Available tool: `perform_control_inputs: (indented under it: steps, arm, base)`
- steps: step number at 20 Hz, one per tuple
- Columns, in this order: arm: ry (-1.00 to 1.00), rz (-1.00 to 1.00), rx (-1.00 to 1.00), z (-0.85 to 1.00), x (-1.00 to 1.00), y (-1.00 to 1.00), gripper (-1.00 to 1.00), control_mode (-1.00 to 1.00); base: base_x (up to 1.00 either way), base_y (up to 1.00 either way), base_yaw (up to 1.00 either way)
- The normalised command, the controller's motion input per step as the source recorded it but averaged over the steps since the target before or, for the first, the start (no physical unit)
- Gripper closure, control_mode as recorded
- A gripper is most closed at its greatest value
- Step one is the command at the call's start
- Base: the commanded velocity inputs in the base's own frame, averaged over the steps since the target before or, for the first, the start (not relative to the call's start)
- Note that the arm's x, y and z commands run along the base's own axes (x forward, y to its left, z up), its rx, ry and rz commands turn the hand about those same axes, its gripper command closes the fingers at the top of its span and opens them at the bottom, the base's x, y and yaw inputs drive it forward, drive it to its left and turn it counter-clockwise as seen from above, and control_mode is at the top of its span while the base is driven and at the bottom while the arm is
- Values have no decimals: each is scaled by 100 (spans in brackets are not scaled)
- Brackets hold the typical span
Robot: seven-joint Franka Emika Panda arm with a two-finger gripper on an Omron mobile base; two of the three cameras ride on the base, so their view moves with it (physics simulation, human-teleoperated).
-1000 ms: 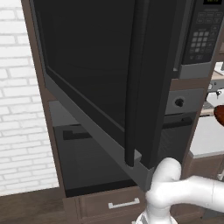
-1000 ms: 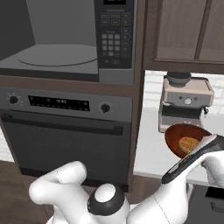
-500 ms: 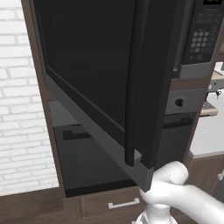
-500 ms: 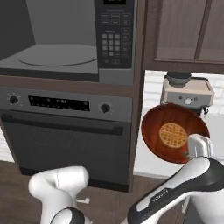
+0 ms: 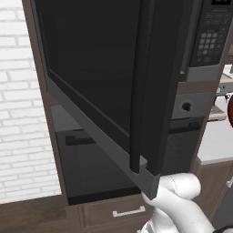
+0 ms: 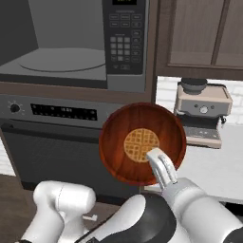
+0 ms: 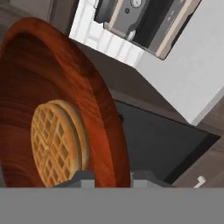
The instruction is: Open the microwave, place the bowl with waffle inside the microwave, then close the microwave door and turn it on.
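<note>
Nearest the cameras, the gripper [image 6: 159, 163] was found clamped on the near rim of the bowl with waffle [image 6: 142, 143], one finger inside the wall and one outside; in the hand view the rim passed between the two fingertips [image 7: 83, 178], which confirmed a pinch grip on the edge, not a cradle from below. The bowl was held in the air in front of the robot, clear of the counter [image 6: 216, 163], with its open face turned toward the right base camera and the waffle [image 6: 141, 144] lying against the middle of its floor. That tilt is judged a consequence of gripping by the rim; the waffle appeared seated, though a steeper tilt could let it slide. Behind and below the bowl stood the dark oven [image 6: 52, 142], and to its right, on the counter, a coffee machine [image 6: 203, 111]. Above the oven the microwave [image 6: 71, 42] stood with its cavity exposed and the turntable visible, keypad panel [image 6: 124, 42] to the right. The microwave door [image 5: 104, 77] was partly open, hinged at the left and still angled out in front, as the left base view showed, leaving the way in only partly clear. The opening step is judged done; placing the bowl inside remained, and would call for lifting it and levelling it to the cavity floor.
</note>
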Motion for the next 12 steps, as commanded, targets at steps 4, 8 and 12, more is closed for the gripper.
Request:
perform_control_inputs:
  steps: [4,8,12]
  arm:
    - [-6,11,-19,57,-56,100,100,-100]
    - [-4,9,-19,48,-39,100,100,-100]
    - [0,7,-17,46,-27,100,100,-100]
  base:
    - [0,0,0]
    - [0,0,0]
    - [0,0,0]
